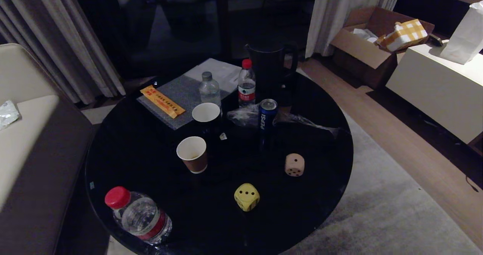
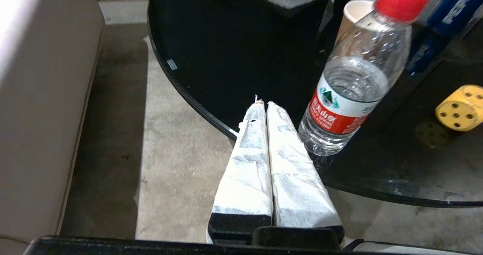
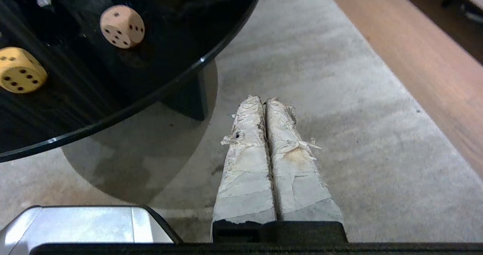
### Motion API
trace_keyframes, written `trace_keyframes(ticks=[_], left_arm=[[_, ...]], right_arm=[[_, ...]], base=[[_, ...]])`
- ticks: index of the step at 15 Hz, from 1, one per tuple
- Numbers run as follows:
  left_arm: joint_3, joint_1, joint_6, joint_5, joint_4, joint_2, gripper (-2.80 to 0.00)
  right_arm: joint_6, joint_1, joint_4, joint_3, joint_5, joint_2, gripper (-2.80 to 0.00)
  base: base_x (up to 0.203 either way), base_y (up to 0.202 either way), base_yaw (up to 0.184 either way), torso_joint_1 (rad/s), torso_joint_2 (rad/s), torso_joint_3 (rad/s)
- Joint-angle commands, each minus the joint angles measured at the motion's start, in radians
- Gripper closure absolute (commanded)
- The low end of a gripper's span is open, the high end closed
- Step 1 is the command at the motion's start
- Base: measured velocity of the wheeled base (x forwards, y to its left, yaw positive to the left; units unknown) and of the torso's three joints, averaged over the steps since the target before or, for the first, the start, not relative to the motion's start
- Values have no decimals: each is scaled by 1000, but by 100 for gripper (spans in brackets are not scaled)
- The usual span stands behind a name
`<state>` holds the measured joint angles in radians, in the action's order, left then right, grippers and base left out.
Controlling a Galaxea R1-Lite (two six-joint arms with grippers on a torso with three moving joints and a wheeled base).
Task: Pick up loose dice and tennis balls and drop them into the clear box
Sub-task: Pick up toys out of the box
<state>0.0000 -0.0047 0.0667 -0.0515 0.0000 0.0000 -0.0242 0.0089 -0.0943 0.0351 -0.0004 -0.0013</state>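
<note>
A yellow die (image 1: 246, 197) lies near the front of the round black table (image 1: 132, 153), with a tan die (image 1: 294, 165) behind it to the right. Both show in the right wrist view, yellow die (image 3: 19, 69) and tan die (image 3: 122, 26). The yellow die (image 2: 461, 108) also shows in the left wrist view. My left gripper (image 2: 263, 103) is shut and empty at the table's near-left edge, beside a water bottle (image 2: 353, 85). Over the carpet, off the table's right side, my right gripper (image 3: 263, 99) is shut and empty. No tennis balls or clear box are in view.
On the table stand a red-capped water bottle (image 1: 137, 216), two paper cups (image 1: 193, 154), a Pepsi can (image 1: 267, 115), two more bottles (image 1: 246, 83), a dark kettle (image 1: 268, 64) and a grey mat (image 1: 181, 96). A sofa (image 1: 26, 142) flanks the left; a cardboard box (image 1: 377, 40) and white cabinet (image 1: 434, 85) stand right.
</note>
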Motion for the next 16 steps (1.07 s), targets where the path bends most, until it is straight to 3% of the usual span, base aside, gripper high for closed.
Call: trace_keyframes(ticks=[1,11,16], left_arm=[[2,0,1,-1,0,2,0],[2,0,0,-1,1,2,0],[2,0,-1,-1,0,1,0]], right_arm=[[0,0,-1,0,0,1,0],[1,0,-1,0,2,1,0],[18,-1,1,-1,5,1,0]], base=[[0,0,0,2,7,-193],[0,0,0,2,1,-198],[0,0,0,1,3,-58]])
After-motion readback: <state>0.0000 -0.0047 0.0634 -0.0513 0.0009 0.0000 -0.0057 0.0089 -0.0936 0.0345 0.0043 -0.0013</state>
